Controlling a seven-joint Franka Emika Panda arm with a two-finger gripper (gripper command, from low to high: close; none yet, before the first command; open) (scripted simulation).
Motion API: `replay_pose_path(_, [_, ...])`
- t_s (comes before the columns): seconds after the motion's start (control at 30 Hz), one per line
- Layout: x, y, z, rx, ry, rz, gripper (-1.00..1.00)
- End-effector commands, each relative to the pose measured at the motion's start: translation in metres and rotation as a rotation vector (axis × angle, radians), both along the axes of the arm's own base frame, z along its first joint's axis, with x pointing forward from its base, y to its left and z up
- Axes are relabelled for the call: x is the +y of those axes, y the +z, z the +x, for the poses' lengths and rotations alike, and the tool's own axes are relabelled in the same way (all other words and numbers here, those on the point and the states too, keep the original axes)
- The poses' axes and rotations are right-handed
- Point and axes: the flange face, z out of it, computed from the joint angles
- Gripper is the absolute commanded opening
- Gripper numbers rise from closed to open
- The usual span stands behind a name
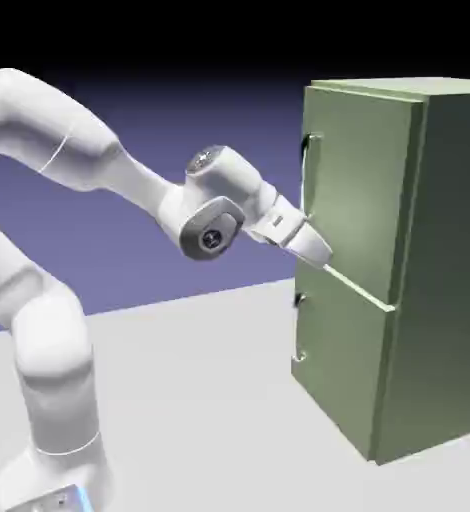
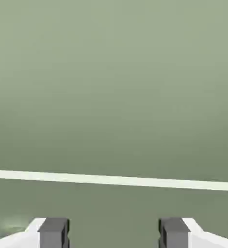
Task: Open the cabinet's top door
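Its tool [image 2: 114, 235] spread and empty, a robot arm [image 1: 129, 185] faces the cabinet [image 1: 439, 230], probably positioned to reach the top door's handle [image 1: 312, 175].

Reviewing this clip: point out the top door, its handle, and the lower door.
Top door [image 1: 364, 185]: exterior view, on the middle of its flat green front.
Top door's handle [image 1: 313, 170]: exterior view, on its upright bar.
Lower door [image 1: 341, 350]: exterior view, on the middle of its front panel.

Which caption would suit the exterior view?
White robot arm reaching toward the closed top door of a green cabinet.
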Motion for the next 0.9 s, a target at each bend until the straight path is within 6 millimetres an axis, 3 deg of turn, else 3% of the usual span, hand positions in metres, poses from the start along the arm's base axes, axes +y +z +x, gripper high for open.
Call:
replay_pose_path(0.0, [-0.002,0.005,-0.001,-0.012,-0.038,0.041,0.0])
replay_pose_path(0.43, [-0.012,0.059,-0.019,-0.163,-0.472,0.607,0.0])
replay_pose_path(0.87, [-0.001,0.088,-0.042,-0.282,-0.789,1.215,0.0])
